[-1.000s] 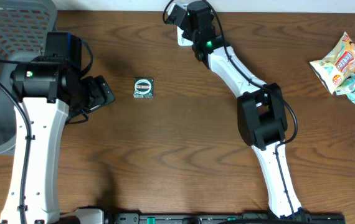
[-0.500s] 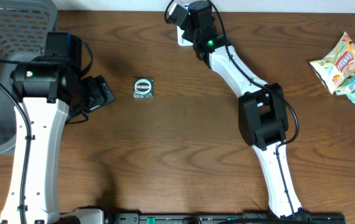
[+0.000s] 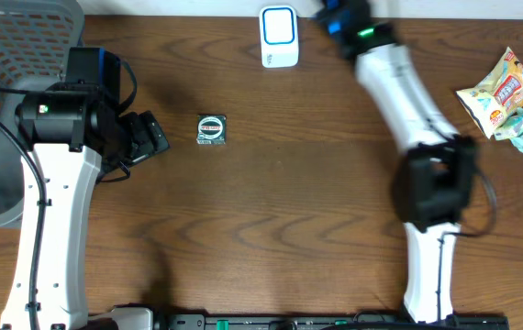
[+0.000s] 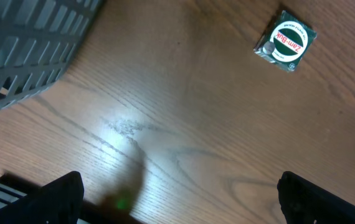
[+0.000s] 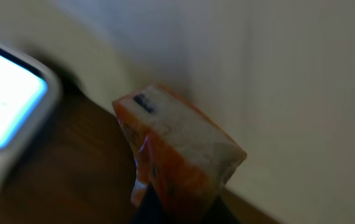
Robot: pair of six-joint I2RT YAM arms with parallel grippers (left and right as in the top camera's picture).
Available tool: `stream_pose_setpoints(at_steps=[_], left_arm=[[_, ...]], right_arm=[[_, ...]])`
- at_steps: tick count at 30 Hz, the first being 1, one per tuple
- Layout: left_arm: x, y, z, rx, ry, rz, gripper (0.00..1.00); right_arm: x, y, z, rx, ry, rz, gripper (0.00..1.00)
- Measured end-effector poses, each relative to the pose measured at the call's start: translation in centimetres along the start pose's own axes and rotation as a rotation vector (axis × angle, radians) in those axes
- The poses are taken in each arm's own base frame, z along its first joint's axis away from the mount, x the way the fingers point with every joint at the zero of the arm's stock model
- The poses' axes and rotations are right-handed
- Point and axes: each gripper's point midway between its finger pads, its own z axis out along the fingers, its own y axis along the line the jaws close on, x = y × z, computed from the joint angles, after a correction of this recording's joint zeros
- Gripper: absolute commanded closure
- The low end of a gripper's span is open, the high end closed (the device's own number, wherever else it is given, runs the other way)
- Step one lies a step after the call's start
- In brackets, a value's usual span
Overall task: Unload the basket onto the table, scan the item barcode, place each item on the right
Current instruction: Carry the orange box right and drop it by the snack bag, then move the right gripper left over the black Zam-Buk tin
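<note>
Right pincer (image 5: 176, 208) is clenched on the bottom of the orange packet (image 5: 177, 146), held up at the far edge of the worktop (image 3: 289, 202), just right of the scanner (image 5: 6, 115). Looks light and crinkly, probably squashes easy, so I'd grip a flat edge, not the barcode. Left pincer (image 4: 177, 205) hangs wide open.

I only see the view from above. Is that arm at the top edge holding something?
Observer: Yes, its wrist camera shows the right gripper shut on an orange and white packet.
Operator: And the little square thing on the table?
Observer: The left wrist camera reads its label: the small box says Zam-Buk.
Operator: Is the other hand gripping anything?
Observer: No, the left gripper stands open and empty.
</note>
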Motion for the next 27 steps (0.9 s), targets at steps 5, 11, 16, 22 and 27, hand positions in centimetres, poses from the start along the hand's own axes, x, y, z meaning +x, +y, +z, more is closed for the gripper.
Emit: stream_pose_setpoints(at_steps=[5,11,16,22,27], left_arm=[[0.0,0.0,0.0,0.0,0.001,0.0,0.02],[0.0,0.0,0.0,0.0,0.001,0.0,0.02],[0.0,0.0,0.0,0.0,0.001,0.0,0.02],[0.0,0.0,0.0,0.0,0.0,0.0,0.03],[0.0,0.0,0.0,0.0,0.001,0.0,0.02]], right_arm=[[10.9,-10.5,-2.1,0.122,0.292,0.219,0.98],[25.2,-16.4,-4.1,0.217,0.62,0.505,0.98],[32.6,-17.9,-5.4,0.205,0.749,0.687,0.98],[37.6,-17.7,-5.7,0.176,0.826,0.816,0.48],[37.8,-17.6,-5.6,0.151,0.812,0.861,0.19]])
